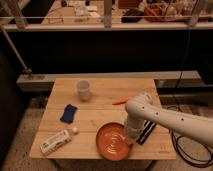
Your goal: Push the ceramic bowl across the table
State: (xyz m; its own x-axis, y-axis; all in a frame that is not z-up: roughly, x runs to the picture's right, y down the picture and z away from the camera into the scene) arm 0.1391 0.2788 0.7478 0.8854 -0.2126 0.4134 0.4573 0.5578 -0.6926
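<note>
The ceramic bowl (113, 142) is a wide, shallow orange-red dish with rings inside, sitting at the near edge of the light wooden table (105, 106), right of centre. My white arm comes in from the right and bends down to the bowl's right rim. The gripper (132, 138) sits at that rim, against or just over it. A dark item with white stripes (146, 132) lies on the planks right of the bowl.
A small translucent white cup (83, 90) stands at the back left. A blue cloth-like item (69, 113) lies left of centre, a white bottle (56, 141) lies on its side near the front left, and an orange stick-shaped item (120, 101) rests behind the arm. A railing runs behind the table.
</note>
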